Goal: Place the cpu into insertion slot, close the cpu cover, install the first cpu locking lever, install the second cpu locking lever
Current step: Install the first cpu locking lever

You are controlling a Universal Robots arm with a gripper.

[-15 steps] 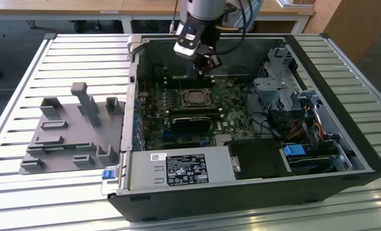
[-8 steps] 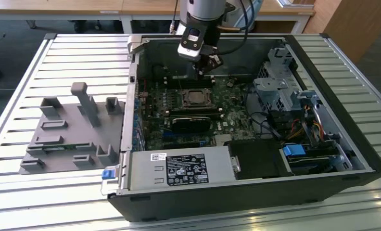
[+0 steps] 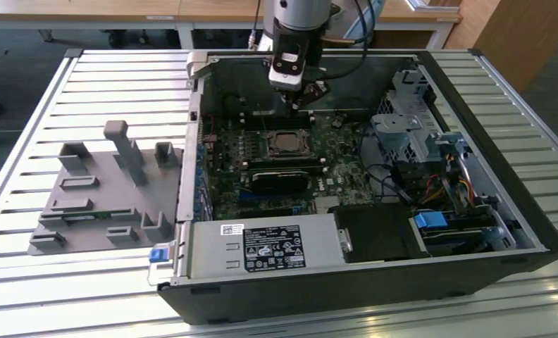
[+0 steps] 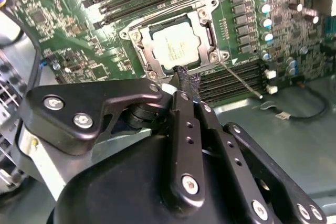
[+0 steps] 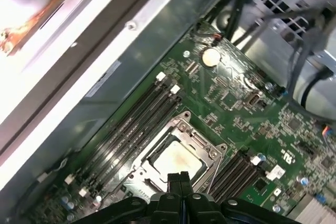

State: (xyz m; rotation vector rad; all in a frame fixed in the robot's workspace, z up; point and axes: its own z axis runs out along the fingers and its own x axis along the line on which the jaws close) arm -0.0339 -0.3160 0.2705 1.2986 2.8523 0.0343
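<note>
Centrally in the exterior view, the cpu (image 3: 282,143) lies seated in the insertion slot (image 3: 264,144) under the flat-lying cpu cover (image 4: 206,31), directly beyond the empty, pressed-together fingers (image 5: 172,183) of the gripper (image 3: 304,104), which hangs just above it in the frame.

Grey fixture (image 3: 91,197) on slatted table (image 3: 34,296); seemingly a coin cell (image 5: 211,56) on the motherboard (image 5: 294,129)

The gripper (image 5: 178,174) has its two black fingers (image 5: 172,181) pressed together, close by the edge of the cpu (image 5: 176,158). The silver cpu cover (image 5: 199,142) lies flat around the cpu. Long black memory slots (image 5: 131,129) run beside it on the green board (image 5: 236,103).
</note>
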